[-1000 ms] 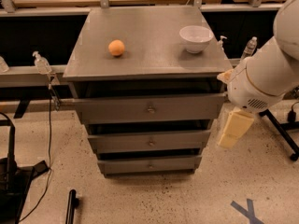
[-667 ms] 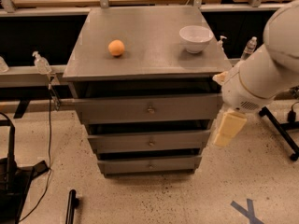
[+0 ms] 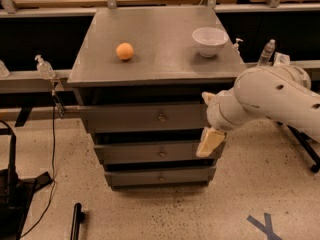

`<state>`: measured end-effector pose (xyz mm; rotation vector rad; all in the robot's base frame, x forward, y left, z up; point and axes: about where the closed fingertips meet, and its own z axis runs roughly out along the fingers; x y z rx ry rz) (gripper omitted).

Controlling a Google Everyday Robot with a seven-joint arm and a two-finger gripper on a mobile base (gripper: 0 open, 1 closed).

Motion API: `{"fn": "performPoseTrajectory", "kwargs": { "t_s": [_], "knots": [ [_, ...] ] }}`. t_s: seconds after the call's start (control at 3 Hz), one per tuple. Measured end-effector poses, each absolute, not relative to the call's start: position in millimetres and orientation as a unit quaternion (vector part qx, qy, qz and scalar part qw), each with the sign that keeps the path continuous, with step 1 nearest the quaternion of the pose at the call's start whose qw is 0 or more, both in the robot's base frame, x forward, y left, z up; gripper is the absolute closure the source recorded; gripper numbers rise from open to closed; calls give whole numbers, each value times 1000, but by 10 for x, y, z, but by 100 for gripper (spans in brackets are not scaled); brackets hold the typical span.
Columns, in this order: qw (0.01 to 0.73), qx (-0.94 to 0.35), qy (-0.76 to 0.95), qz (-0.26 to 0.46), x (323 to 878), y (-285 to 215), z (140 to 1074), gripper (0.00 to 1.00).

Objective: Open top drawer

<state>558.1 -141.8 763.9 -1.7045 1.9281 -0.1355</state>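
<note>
- Your arm [image 3: 270,99] has swung left since a second ago. The gripper [image 3: 210,141], which then hung off the right side of the cabinet, now overlaps the cabinet's right edge.
- You see the gripper as a pale cream piece pointing down and a little left from the white wrist. It sits in front of the right end of the mid-sized drawer [image 3: 145,153], just below the top drawer's right corner.
- You cannot tell from this view whether the gripper is clenched or released, and nothing shows in its hold.
- Your target, the top drawer [image 3: 125,119], is the widest grey front, directly under the tabletop [image 3: 160,64] with a dark gap above it. Its small brass knob [image 3: 161,117] sits at the panel's centre, up and well to the left of the gripper, apart from it.
- Below the mid-sized front you have the narrowest drawer [image 3: 160,176], nearest the floor; each carries its own small centre knob.
- On the tabletop, an orange [image 3: 125,51] lies towards the left and a white bowl [image 3: 210,40] stands towards the back right, well apart from each other; neither has shifted.
- A clear pump bottle [image 3: 44,67] stands on the rail to the cabinet's left, and a water bottle [image 3: 266,51] on the right, above the arm.
- A blue tape cross [image 3: 265,226] marks the speckled floor at the lower right.
</note>
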Motion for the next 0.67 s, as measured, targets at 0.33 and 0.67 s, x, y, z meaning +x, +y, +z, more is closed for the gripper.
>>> {"fn": "performPoseTrajectory", "kwargs": {
  "t_s": [0.33,0.67],
  "knots": [
    [296,-631,715,-63,5640,-1413,7794,0],
    [292,-643,706,-51,5639,-1361,7747,0]
  ]
}}
